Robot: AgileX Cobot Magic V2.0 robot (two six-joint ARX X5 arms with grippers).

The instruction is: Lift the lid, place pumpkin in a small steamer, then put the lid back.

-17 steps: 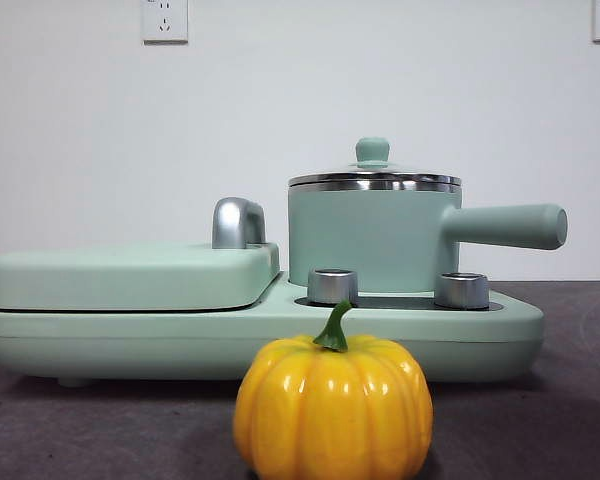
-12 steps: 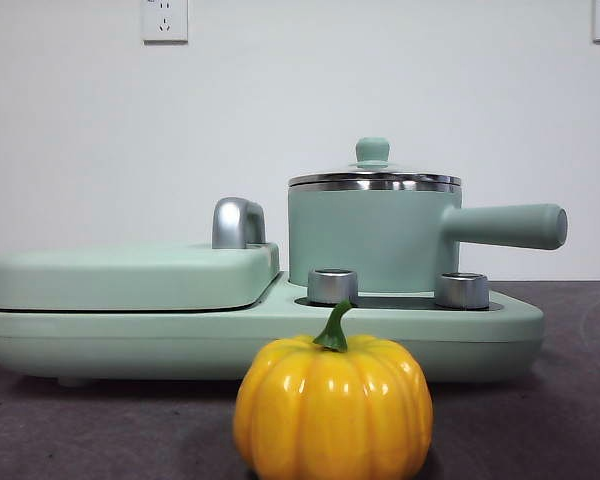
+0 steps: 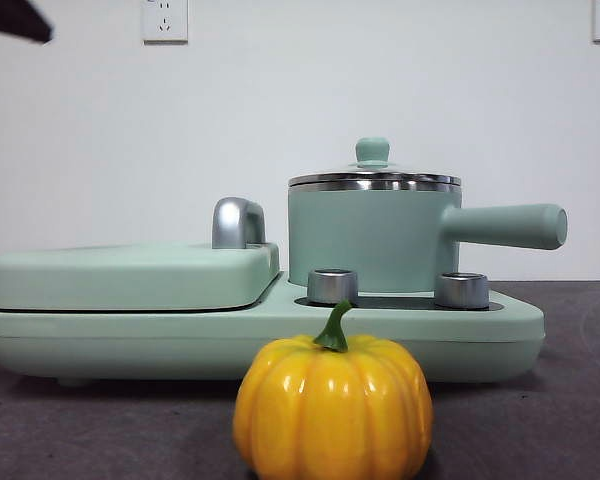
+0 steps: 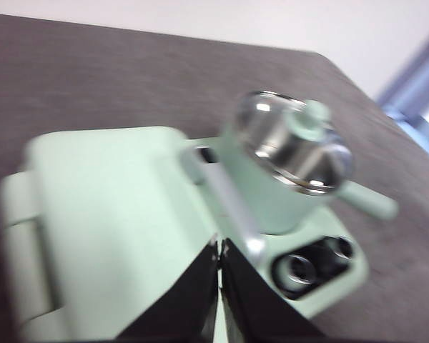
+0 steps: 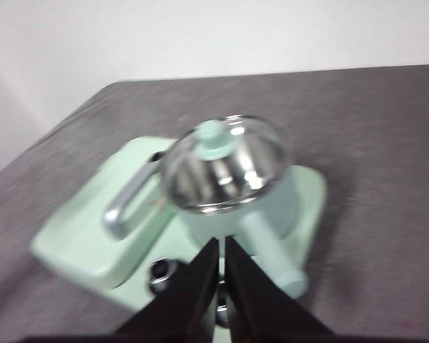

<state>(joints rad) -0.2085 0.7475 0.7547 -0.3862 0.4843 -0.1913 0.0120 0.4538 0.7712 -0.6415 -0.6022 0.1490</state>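
Note:
The pumpkin (image 3: 332, 410), glossy yellow-orange with a green stem, stands on the dark table at the near front. Behind it the small steamer (image 3: 365, 245) sits on the right of a mint-green cooker base (image 3: 480, 330). Its lid (image 3: 373, 178) is on, with the mint knob up. My left gripper (image 4: 219, 246) is shut and empty, high above the cooker, with the steamer (image 4: 272, 204) and lid (image 4: 289, 139) ahead of it. My right gripper (image 5: 220, 246) is shut and empty, above the steamer (image 5: 272, 207) and lid (image 5: 225, 161). The pumpkin is out of both wrist views.
A wide flat mint cover (image 3: 130, 275) with a chrome handle (image 3: 238, 222) fills the cooker's left half. Two steel dials (image 3: 332, 286) stand in front of the pot. The pot's long handle (image 3: 505, 225) points right. A black arm tip (image 3: 15, 20) shows at the top left corner.
A black arm tip has come into the top left corner of the front view. The pumpkin, steamer and lid have not moved.

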